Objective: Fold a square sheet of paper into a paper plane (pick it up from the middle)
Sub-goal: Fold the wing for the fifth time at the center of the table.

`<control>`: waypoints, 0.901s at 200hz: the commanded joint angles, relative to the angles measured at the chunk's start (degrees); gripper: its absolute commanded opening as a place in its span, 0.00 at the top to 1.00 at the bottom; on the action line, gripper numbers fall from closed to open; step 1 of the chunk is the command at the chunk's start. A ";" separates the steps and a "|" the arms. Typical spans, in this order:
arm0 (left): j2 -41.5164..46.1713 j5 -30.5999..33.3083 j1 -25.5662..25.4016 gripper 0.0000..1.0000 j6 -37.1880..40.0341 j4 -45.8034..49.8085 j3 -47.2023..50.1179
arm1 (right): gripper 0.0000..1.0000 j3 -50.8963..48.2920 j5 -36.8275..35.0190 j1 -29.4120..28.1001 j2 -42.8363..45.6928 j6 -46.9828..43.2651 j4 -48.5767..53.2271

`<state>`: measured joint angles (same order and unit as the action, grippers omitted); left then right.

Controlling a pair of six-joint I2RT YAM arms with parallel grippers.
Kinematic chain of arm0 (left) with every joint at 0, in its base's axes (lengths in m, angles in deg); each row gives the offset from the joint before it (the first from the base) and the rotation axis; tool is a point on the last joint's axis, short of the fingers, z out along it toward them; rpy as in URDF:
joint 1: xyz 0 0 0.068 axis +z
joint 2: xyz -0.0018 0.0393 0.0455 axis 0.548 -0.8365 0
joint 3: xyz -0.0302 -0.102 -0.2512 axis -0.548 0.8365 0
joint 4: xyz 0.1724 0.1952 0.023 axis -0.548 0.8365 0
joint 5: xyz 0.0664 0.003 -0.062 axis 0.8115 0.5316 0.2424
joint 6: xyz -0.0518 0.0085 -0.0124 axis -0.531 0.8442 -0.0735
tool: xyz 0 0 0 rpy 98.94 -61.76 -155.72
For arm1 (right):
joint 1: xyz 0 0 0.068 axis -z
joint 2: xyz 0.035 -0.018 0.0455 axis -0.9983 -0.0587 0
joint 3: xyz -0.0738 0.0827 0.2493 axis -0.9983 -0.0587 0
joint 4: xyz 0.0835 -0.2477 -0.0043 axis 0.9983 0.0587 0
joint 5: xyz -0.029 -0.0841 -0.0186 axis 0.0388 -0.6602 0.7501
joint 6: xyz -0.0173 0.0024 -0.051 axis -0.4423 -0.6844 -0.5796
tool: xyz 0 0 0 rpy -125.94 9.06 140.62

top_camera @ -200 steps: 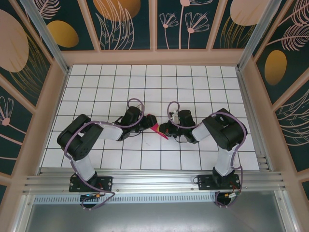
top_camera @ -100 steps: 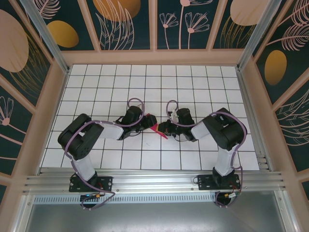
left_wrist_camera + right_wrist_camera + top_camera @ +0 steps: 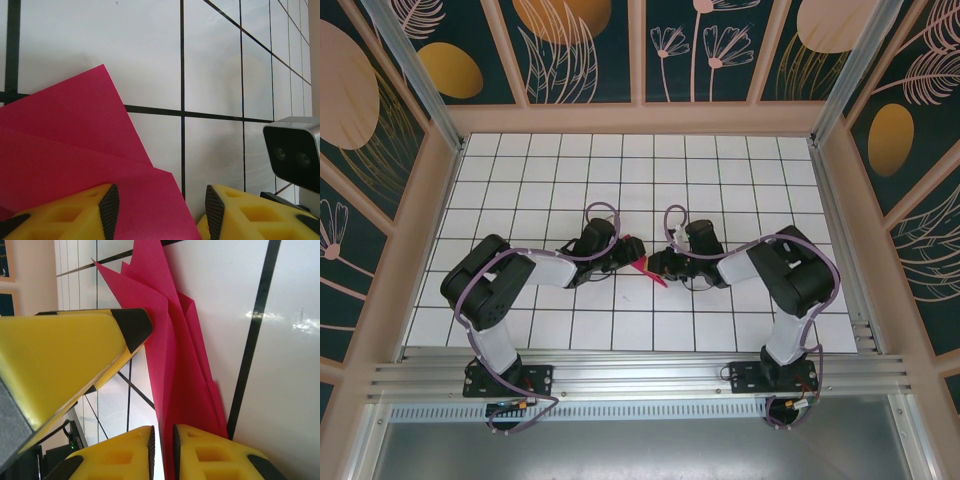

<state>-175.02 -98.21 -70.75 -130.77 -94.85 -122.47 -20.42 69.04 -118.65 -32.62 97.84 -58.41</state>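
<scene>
Paper plane (image 3: pixel 643 262), part-folded, at the middle of the tiled table (image 3: pixel 620 170), between your two grippers. Left gripper (image 3: pixel 162 200): unclenched, jaws well apart, paper between them. Right gripper (image 3: pixel 163 432): jaws a slit apart around the paper's edge; you cannot tell whether they pinch it.

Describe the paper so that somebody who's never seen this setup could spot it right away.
Start at the white grid table, then go to its middle, where the left end effector and right end effector nearly meet. Between them lies the paper, a small folded sheet ending in a sharp tip. Nothing else there is magenta.
</scene>
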 commanded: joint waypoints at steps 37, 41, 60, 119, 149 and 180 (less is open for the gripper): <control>-1.89 1.48 -0.02 0.49 0.47 2.63 -0.69 | 0.78 0.05 1.79 0.36 4.42 -9.17 7.10; -1.86 1.43 0.01 0.49 0.49 2.68 -0.72 | 0.78 0.07 1.57 0.32 4.56 -9.65 7.51; -2.01 1.38 0.01 0.49 0.42 2.71 -0.78 | 0.77 -0.33 0.94 0.36 5.22 -11.75 8.81; -2.07 1.22 0.02 0.49 0.20 2.94 -1.04 | 0.79 -0.73 -0.43 0.32 4.99 -15.36 10.31; -1.83 1.00 0.05 0.49 0.22 2.99 -1.13 | 0.86 -0.55 -0.69 0.36 3.87 -15.81 9.95; -0.30 0.30 0.02 0.49 0.19 2.83 -1.22 | 0.97 -0.81 0.93 0.32 3.00 -14.75 7.98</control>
<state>-175.13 -98.25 -70.75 -130.77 -94.18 -122.86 -20.49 68.85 -118.54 -28.71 83.27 -49.17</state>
